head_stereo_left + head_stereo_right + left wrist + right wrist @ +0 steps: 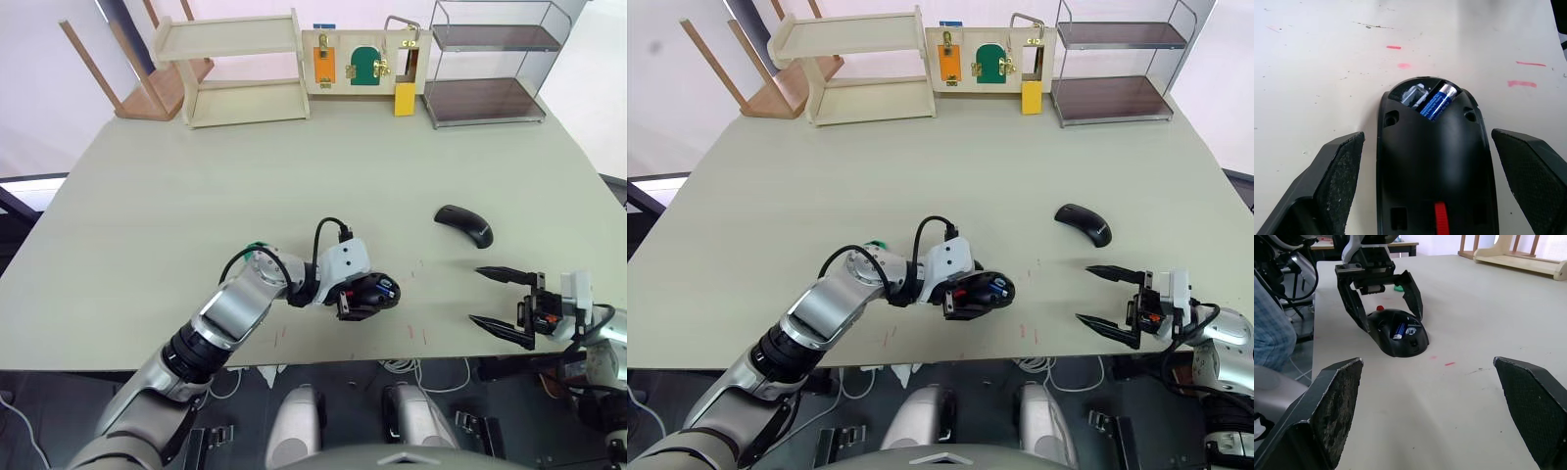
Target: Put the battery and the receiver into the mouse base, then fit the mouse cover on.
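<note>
1. Across the pale surface (196,196), the left arm reaches forward and inward at a low angle, while the right arm waits low at the near right edge, pointing inward toward the left one.
2. Between the spread fingers of the left pincer (1427,183) sits the mouse base (1435,166); the pads stand apart from its sides, so this pincer is wide and grips nothing.
3. Well ahead of the right pincer (502,304), farther out on the surface, lies the mouse cover (464,224), untouched. That pincer is also wide and empty, facing the base from some way off.
4. Just past the left pincer's fingertips, in the open end of the base, the battery (1437,100) rests in its bay, slightly slanted.
5. Beside the battery, a small silvery piece (1413,94) sits in the neighbouring slot; it may be the receiver, though I cannot tell for certain.
6. Judged from this, the battery is in, the receiver probably is, and fetching and fitting the cover is left.
</note>
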Robot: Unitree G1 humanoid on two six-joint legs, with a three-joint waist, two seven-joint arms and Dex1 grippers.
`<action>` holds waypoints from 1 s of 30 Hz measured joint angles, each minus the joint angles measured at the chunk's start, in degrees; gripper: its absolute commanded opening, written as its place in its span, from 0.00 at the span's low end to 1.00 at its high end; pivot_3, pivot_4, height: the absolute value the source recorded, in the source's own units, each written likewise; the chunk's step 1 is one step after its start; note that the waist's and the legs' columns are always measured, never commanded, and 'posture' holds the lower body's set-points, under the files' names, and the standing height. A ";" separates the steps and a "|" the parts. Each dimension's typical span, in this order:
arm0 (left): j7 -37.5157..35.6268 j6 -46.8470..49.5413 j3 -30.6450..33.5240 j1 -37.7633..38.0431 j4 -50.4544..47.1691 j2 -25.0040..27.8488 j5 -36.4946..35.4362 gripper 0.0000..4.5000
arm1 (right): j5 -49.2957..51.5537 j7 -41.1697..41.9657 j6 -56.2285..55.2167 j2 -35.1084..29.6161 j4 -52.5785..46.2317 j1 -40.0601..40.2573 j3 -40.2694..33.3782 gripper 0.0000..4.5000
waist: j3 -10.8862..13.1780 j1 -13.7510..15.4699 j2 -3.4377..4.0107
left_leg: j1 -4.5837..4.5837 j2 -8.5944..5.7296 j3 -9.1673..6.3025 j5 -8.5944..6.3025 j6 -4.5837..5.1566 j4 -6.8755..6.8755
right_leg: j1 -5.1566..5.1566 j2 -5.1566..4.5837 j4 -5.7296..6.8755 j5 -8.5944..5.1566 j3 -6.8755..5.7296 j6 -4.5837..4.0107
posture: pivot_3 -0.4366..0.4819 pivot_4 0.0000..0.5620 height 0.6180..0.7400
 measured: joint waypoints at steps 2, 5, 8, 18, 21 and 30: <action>-0.02 0.70 0.63 -0.01 -1.61 0.13 -0.51 0.98 | -0.01 0.06 0.00 0.03 0.03 -0.05 0.00 1.00 | 0.01 0.00 0.00 | 0.00 0.00 0.00 0.00 0.00 0.00 | 0.00 0.00 0.00 0.00 0.00 0.00 | 0.48 0.27 1.00; -0.09 1.27 0.87 -0.05 -2.95 0.25 -1.07 0.98 | -0.01 0.09 0.00 0.26 0.21 -0.21 0.00 1.00 | 0.01 -0.01 0.01 | 0.00 0.00 -0.01 0.00 0.00 0.00 | 0.00 0.00 0.00 0.00 0.00 0.00 | 0.48 0.27 1.00; -0.58 2.18 3.39 0.36 -5.18 2.49 -2.71 0.98 | 0.17 0.25 0.06 0.73 0.47 -0.96 0.01 1.00 | 0.10 -0.17 0.09 | 0.01 0.01 0.00 0.00 0.00 0.00 | -0.01 0.01 0.00 0.00 0.01 0.00 | 0.48 0.27 1.00; 2.30 2.75 16.93 6.97 -10.20 4.77 -8.23 0.98 | 1.13 1.23 0.79 1.37 1.33 -3.38 -0.06 1.00 | 0.18 -0.03 0.15 | 0.00 0.03 0.00 0.00 0.00 0.00 | 0.00 -0.01 0.01 0.00 -0.02 -0.01 | 0.48 0.27 1.00; 3.52 0.81 22.72 12.10 -11.55 3.89 -10.98 0.98 | 1.15 1.42 1.33 1.37 1.88 -4.02 -0.12 1.00 | 0.19 -0.19 0.15 | 0.01 0.04 0.04 0.00 0.00 0.00 | -0.01 -0.03 0.01 0.00 0.01 -0.01 | 0.48 0.27 1.00; 14.43 -5.92 34.57 24.11 -13.06 -3.87 -12.81 0.98 | 1.94 2.56 2.71 1.09 3.02 -5.41 -0.35 1.00 | 0.20 0.00 0.15 | -0.01 0.02 0.05 0.00 -0.01 0.07 | 0.00 -0.08 0.03 0.02 -0.01 0.01 | 0.48 0.27 1.00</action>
